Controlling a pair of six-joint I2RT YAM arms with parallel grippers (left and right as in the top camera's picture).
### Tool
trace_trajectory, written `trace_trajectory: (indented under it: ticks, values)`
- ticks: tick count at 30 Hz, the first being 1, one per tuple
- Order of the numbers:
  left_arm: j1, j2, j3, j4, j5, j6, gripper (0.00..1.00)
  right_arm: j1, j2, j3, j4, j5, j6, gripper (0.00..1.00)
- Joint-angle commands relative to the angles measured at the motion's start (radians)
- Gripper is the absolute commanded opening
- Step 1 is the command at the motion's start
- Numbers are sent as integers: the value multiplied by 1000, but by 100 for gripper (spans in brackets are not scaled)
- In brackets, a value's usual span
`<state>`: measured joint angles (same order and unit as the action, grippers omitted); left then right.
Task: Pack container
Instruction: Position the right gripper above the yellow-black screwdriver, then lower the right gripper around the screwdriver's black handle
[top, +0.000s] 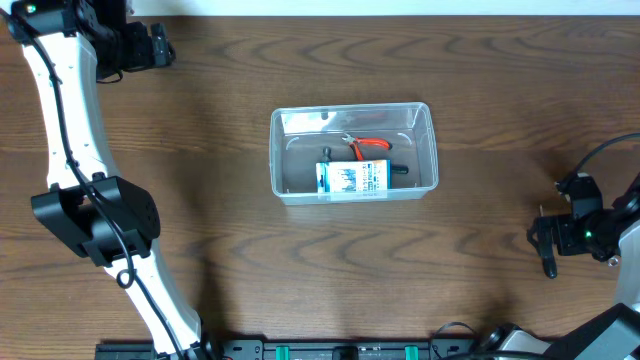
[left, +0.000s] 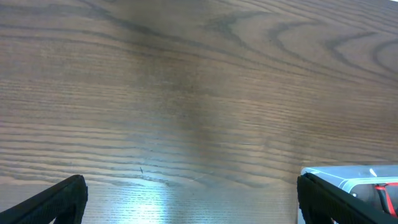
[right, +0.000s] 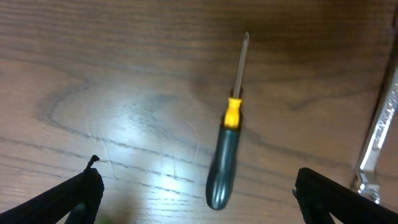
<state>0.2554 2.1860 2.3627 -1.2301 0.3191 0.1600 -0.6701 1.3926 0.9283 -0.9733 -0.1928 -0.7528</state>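
The clear plastic container (top: 350, 108) sits mid-table. In it lie a blue-and-white box (top: 352, 179) and red-handled pliers (top: 368, 146). A corner of the container (left: 345, 176) shows at the lower right of the left wrist view. My left gripper (top: 160, 45) is open and empty over bare table at the far left (left: 193, 202). My right gripper (top: 547, 240) is open at the right side of the table. In the right wrist view it hangs (right: 199, 196) above a screwdriver (right: 224, 162) with a dark handle and yellow collar. The screwdriver lies between the fingers, untouched.
A silver metal tool (right: 378, 134) lies at the right edge of the right wrist view, close to the screwdriver. The table is dark wood grain. The left arm's white links (top: 70, 120) run along the left side.
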Motion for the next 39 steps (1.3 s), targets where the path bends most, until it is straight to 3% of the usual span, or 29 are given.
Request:
trace_trajectory:
  ticks: [1, 9, 39]
  values:
    - [4, -5, 17, -3, 9, -1, 98, 6, 0, -6, 2, 76, -11, 99]
    - [4, -4, 17, -3, 9, -1, 98, 6, 1, -7, -11, 145, -13, 99]
    - [4, -4, 17, -3, 9, -1, 98, 6, 152, -44, 88, 76, -11, 99]
